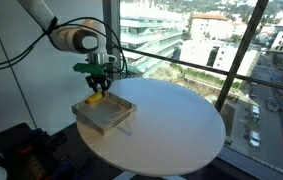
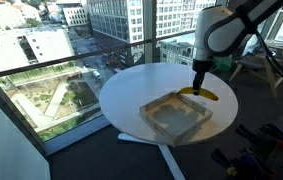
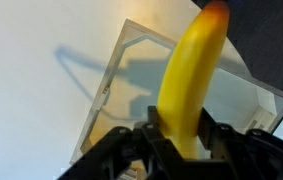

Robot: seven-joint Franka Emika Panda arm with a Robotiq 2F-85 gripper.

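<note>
Gripper (image 1: 98,86) is closed on a banana (image 1: 98,97), its fingers pinching the fruit near its middle, as the second exterior view shows. From there the banana (image 3: 193,80) reaches out above a wooden tray (image 3: 111,75). In both exterior views the fruit (image 2: 203,94) hangs well above the tray's rim on the arm's side. The tray (image 1: 121,118) (image 2: 161,125) is square and shallow and sits on a round white table (image 1: 176,120) (image 2: 131,90), close to the edge nearest the arm. Beyond the table's far edge stands a tall window (image 1: 211,40).
</note>
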